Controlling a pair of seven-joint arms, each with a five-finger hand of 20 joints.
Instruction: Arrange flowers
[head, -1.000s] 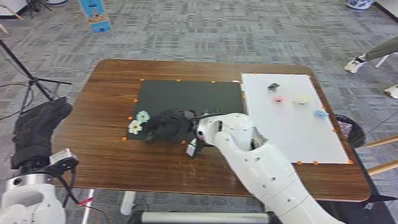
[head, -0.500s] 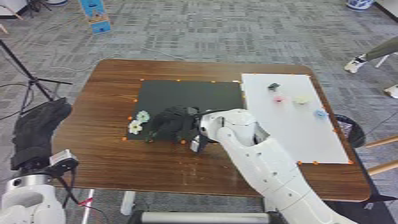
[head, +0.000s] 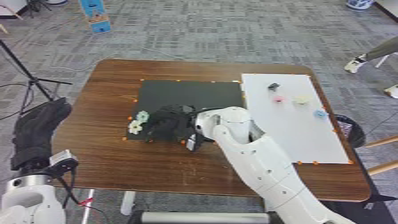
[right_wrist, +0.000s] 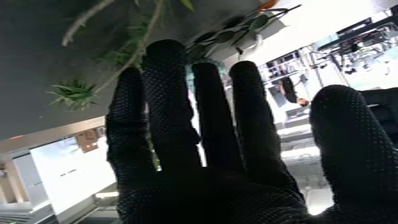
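The brown wooden table (head: 98, 150) carries the black board (head: 191, 92), which is the landmark here. Just to the right of that board is the white board (head: 302, 135), longer than it and reaching past both its far and near edges. The robot's right arm (head: 258, 160) comes in from the near side, bringing the right hand (head: 169, 122) above the black board's near part — the fingers are straight and spread, with the thumb well apart, and grip nothing. Well to the left of the black board, beyond the table's edge, is the left hand (head: 43, 122); whether it is open or closed, I cannot tell. Among the task's flowers and greenery, the wrist view shows a leafy sprig (right_wrist: 233, 34) near the black board's edge, plus a bare stem (right_wrist: 84, 21) and a spiky green plant (right_wrist: 75, 94) over its dark surface. A white flower and a pale blue-green one sit close together at the black board's left edge, near its near corner. To its right, on the white board, are a blue flower (head: 320, 114), a pale yellow flower (head: 301, 99), a pink flower (head: 278, 99) and a small dark piece (head: 273, 86). Smallest are the orange markers (head: 178, 80) along the black board's edges.
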